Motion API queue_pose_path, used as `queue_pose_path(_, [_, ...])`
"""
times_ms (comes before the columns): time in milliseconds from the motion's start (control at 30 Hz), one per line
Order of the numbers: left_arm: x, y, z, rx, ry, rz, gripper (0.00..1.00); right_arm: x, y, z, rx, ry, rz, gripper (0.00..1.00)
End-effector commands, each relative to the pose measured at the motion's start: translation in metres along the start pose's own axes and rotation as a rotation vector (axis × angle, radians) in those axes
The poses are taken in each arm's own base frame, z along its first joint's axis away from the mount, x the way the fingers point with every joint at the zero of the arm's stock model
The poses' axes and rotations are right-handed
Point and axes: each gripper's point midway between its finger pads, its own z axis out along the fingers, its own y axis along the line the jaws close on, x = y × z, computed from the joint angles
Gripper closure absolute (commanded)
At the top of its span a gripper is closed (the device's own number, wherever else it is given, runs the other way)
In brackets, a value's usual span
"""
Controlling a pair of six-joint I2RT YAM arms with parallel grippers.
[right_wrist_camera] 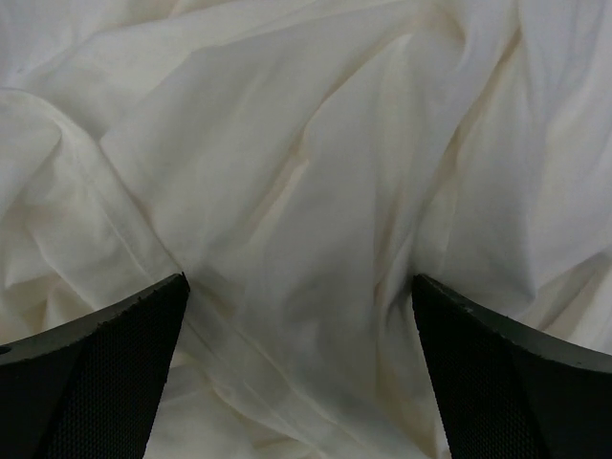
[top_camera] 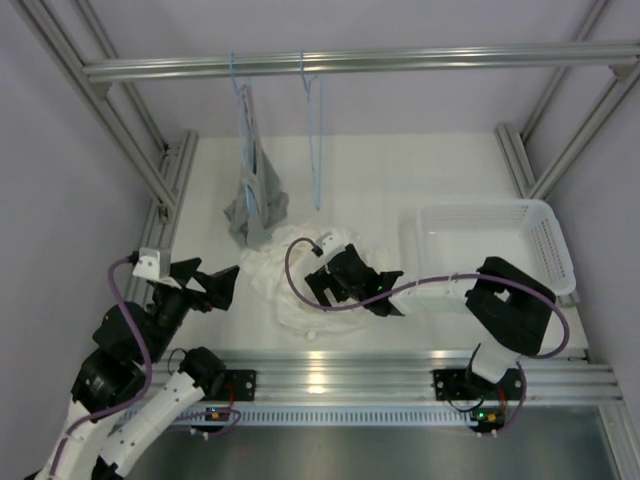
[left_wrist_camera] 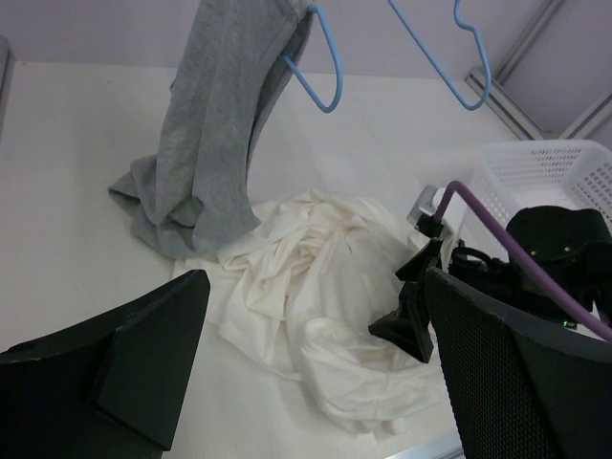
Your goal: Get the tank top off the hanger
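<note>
The white tank top (top_camera: 285, 275) lies crumpled on the table, off the hanger. The bare light blue hanger (top_camera: 317, 190) hangs from the rail above and behind it. It also shows in the left wrist view (left_wrist_camera: 449, 72), with the tank top (left_wrist_camera: 306, 277) below it. My right gripper (top_camera: 328, 282) is open and pressed down over the heap's right side. In the right wrist view its gripper (right_wrist_camera: 301, 325) straddles white fabric (right_wrist_camera: 306, 172) with nothing pinched. My left gripper (top_camera: 212, 281) is open and empty, just left of the heap, as the left wrist view (left_wrist_camera: 311, 378) shows.
A second blue hanger (top_camera: 240, 95) on the rail bears a grey garment (top_camera: 255, 200) whose hem rests on the table beside the white heap. A white mesh basket (top_camera: 535, 215) stands at the right. Aluminium frame posts (top_camera: 130, 130) flank the table.
</note>
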Motion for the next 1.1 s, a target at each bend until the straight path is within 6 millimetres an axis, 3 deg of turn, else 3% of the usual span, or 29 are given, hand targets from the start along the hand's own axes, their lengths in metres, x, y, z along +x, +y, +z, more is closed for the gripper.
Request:
queue_pose_path(0, [-0.015, -0.001, 0.000, 0.006, -0.069, -0.003, 0.01, -0.019, 0.030, 0.009, -0.103, -0.049, 0.046, 0.01])
queue_pose_path(67, [-0.015, -0.001, 0.000, 0.006, -0.069, -0.004, 0.01, -0.003, 0.044, 0.015, -0.134, -0.005, 0.038, 0.01])
queue_pose_path(100, [-0.015, -0.001, 0.000, 0.005, -0.071, -0.003, 0.01, 0.003, 0.041, 0.019, -0.088, 0.023, 0.023, 0.01])
queue_pose_path(167, [-0.015, -0.002, -0.001, 0.011, -0.069, -0.003, 0.01, 0.024, 0.049, 0.024, -0.049, 0.089, -0.033, 0.08])
queue_pose_path(233, [-0.015, -0.002, -0.001, 0.013, -0.072, -0.003, 0.01, 0.034, 0.047, 0.026, -0.006, 0.121, -0.015, 0.33])
queue_pose_path(267, [-0.015, -0.001, -0.001, 0.009, -0.073, -0.004, 0.01, 0.044, 0.046, 0.025, -0.007, 0.136, -0.004, 0.52])
queue_pose_path(300, [-0.015, -0.001, -0.001, 0.007, -0.073, -0.003, 0.01, 0.041, 0.050, 0.024, -0.033, 0.118, 0.012, 0.61])
queue_pose_path(333, [-0.016, -0.001, -0.002, 0.009, -0.076, -0.004, 0.01, 0.042, 0.053, 0.021, -0.050, 0.114, 0.028, 0.93])
queue_pose_path(367, [-0.015, -0.001, -0.002, 0.011, -0.074, -0.003, 0.01, 0.048, 0.052, 0.017, -0.050, 0.123, 0.036, 1.00])
queue_pose_path(467, [-0.017, 0.001, -0.004, 0.004, -0.086, -0.007, 0.01, 0.025, 0.056, -0.011, -0.049, 0.034, 0.053, 1.00])
queue_pose_path(500, [-0.016, 0.001, -0.004, 0.003, -0.087, -0.007, 0.01, -0.005, 0.061, -0.034, -0.080, -0.051, 0.080, 1.00])
queue_pose_path(567, [-0.018, 0.002, -0.005, -0.001, -0.094, -0.010, 0.01, -0.034, 0.056, -0.062, -0.082, -0.128, 0.118, 1.00])
queue_pose_path(600, [-0.018, 0.003, -0.006, -0.003, -0.098, -0.011, 0.01, -0.068, 0.049, -0.092, -0.093, -0.228, 0.169, 1.00])
queue_pose_path(633, [-0.018, 0.003, -0.005, -0.005, -0.098, -0.010, 0.01, -0.076, 0.040, -0.105, -0.069, -0.252, 0.179, 1.00])
queue_pose_path(733, [-0.018, 0.005, -0.006, -0.014, -0.100, -0.013, 0.01, -0.128, 0.002, -0.155, 0.002, -0.370, 0.220, 1.00])
queue_pose_path(933, [-0.021, 0.011, -0.011, -0.041, -0.127, -0.024, 0.01, -0.185, -0.067, -0.225, 0.172, -0.482, 0.236, 1.00])
queue_pose_path(967, [-0.022, 0.012, -0.011, -0.043, -0.132, -0.028, 0.01, -0.203, -0.076, -0.246, 0.197, -0.530, 0.260, 1.00])
queue_pose_path(1067, [-0.023, 0.014, -0.013, -0.051, -0.141, -0.032, 0.01, -0.227, -0.105, -0.293, 0.284, -0.595, 0.275, 1.00])
